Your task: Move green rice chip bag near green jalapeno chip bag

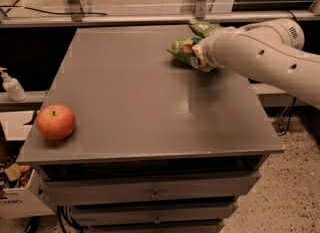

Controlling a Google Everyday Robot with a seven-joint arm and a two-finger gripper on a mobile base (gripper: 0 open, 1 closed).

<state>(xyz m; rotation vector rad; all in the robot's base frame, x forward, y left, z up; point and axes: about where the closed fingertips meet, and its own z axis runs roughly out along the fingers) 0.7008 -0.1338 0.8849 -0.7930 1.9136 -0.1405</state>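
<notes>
Hand [199, 57], mostly hidden, seemingly meets crinkled green rice chip bag [180, 50].

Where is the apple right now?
In the camera view, the apple sits on the table, near-left corner; the gripper is far right at a green bag.

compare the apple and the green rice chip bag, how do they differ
The apple is round and red-orange; the green rice chip bag is green and crumpled. The apple sits alone at the table's front left; the bag is at the far right. The end effector is at the bag, with the arm hiding part of it; nothing touches the apple. Both are food items.
</notes>
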